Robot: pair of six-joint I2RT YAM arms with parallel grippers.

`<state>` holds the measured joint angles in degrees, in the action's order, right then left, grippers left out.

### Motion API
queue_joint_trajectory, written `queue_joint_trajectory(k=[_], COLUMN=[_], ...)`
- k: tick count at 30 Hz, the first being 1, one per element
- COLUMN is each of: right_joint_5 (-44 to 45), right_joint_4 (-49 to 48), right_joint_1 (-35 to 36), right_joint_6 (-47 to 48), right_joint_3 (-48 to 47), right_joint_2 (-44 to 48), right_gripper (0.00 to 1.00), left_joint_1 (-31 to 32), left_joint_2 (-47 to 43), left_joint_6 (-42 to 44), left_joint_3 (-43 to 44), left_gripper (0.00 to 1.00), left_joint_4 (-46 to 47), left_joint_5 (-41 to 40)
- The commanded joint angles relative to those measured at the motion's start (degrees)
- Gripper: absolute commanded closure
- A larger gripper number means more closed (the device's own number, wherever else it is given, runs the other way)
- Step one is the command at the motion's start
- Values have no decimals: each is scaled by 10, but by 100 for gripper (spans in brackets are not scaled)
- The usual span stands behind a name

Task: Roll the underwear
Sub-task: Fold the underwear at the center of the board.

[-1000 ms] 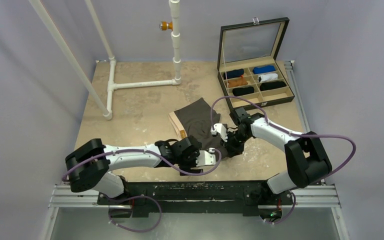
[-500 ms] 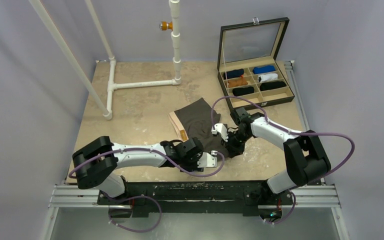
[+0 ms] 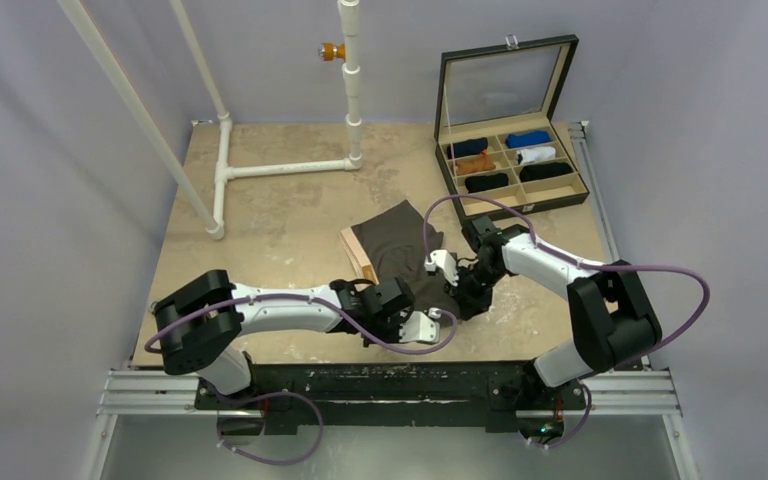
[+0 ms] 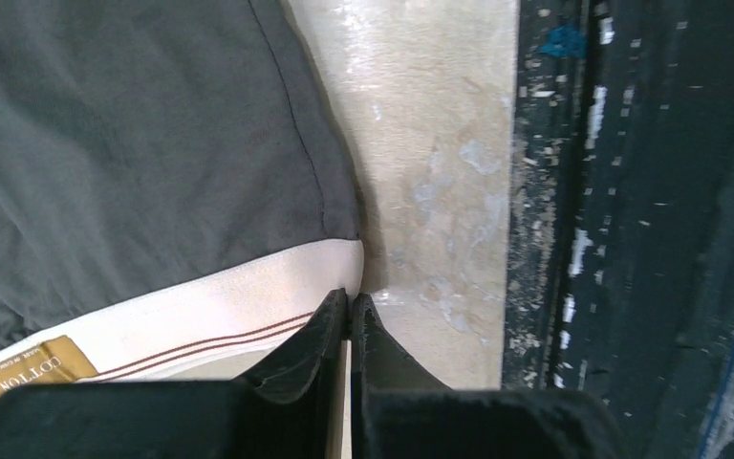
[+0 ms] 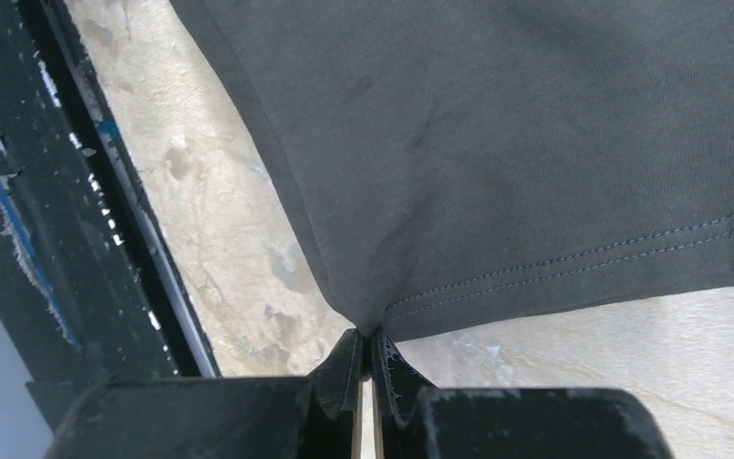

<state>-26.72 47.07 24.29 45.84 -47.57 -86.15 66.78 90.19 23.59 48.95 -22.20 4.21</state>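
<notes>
On the left of the mottled beige surface [image 3: 280, 215] we see one white pipe frame [image 3: 285, 168]. The left pincer [image 4: 349, 314] is pinched together on the pale waistband corner of the one dark charcoal fabric underwear [image 3: 397, 245], which lies spread mid-surface. The right pincer [image 5: 371, 346] is clamped on its stitched hem corner. Far right, one open black compartment box [image 3: 525, 206] holds six rolled garments [image 3: 487, 182].

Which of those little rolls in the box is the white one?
The white roll lies in the box's right-hand column, with the bright blue roll behind it and a black roll in front. It is the only pale one.
</notes>
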Motion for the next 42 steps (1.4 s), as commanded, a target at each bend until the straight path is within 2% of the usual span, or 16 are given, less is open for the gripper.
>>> queue_joint_trajectory(k=[1, 10, 18, 22, 29, 34, 37, 42], right_joint_5=[-19, 5, 28, 50, 71, 91, 104, 128], right_joint_4=[60, 159, 263, 287, 313, 314, 316, 316], right_joint_1=[-2, -2, -2, -2, -2, 0, 6, 32], right_joint_6=[23, 58, 58, 47, 33, 23, 18, 6], right_joint_3=[-23, -51, -99, -161, -326, -448, -507, -615], right_joint_2=[13, 44, 59, 63, -11, -106, -166, -263], right_gripper=[100, 100, 100, 100, 100, 100, 100, 100], left_joint_1=[3, 14, 24, 12, -106, -199, -257, -311], left_joint_2=[-20, -29, -57, -88, -113, -117, -107, -91], left_joint_6=[-10, -12, -35, -38, -70, -93, -107, -122], left_joint_3=[40, 78, 87, 93, 106, 105, 104, 94], left_gripper=[100, 100, 100, 100, 100, 100, 100, 100], left_joint_4=[-46, -112, -119, -130, -128, -122, -127, -132], left_joint_5=[74, 191, 258, 267, 323, 351, 353, 334])
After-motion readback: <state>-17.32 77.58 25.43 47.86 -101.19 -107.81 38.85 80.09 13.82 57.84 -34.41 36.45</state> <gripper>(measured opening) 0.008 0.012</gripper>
